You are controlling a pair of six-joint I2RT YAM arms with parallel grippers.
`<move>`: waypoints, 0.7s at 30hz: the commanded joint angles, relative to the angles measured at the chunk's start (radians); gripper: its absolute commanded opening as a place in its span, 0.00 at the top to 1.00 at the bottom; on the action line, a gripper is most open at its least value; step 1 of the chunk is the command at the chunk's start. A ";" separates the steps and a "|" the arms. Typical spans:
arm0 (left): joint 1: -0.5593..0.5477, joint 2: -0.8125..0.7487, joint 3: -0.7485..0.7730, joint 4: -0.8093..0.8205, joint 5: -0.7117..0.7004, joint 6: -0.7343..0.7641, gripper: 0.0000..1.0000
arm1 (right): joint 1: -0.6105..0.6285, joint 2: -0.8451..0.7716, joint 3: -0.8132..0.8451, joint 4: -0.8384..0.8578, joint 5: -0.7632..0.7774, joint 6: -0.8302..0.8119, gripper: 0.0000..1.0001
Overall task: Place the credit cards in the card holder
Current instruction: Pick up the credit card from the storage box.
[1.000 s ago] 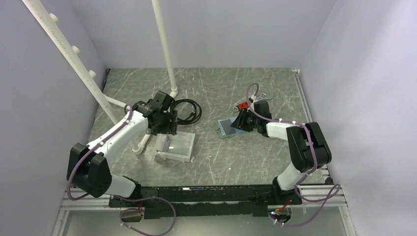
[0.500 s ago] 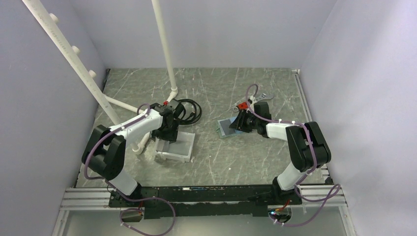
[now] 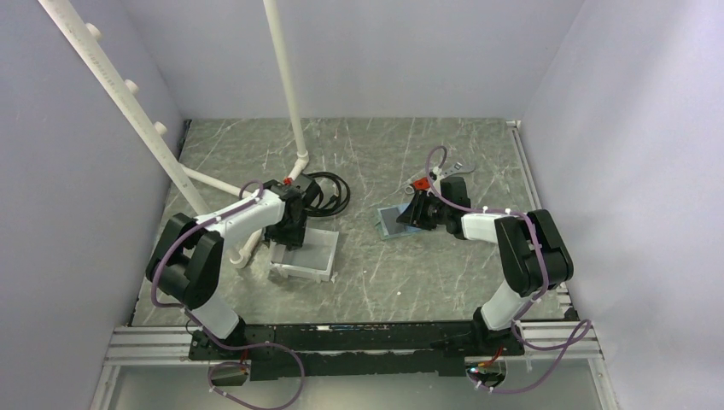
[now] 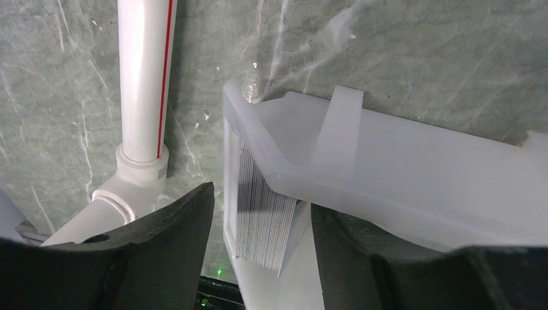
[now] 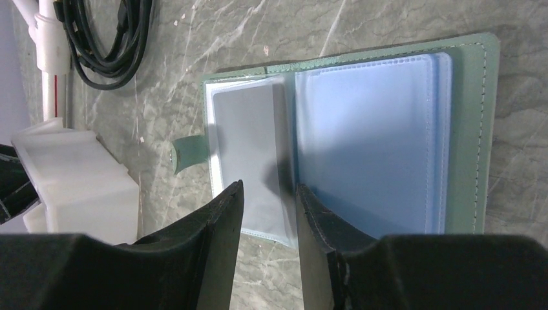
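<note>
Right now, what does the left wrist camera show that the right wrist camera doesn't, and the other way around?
Only the left wrist view: the stack of credit cards, seen edge-on in the white tray, between the spread fingers of the left gripper. Only the right wrist view: the card holder lying open with its light-blue pockets up, and the black cable. Both: the white tray, the white pipe and the marbled table.
</note>
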 commanded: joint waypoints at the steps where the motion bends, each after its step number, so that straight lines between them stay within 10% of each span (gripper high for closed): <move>1: -0.003 0.005 0.017 -0.020 -0.047 -0.003 0.39 | -0.004 0.006 -0.004 0.048 -0.017 0.003 0.62; 21: -0.003 -0.026 0.066 -0.081 -0.058 -0.009 0.51 | -0.003 0.015 -0.003 0.056 -0.040 0.011 0.62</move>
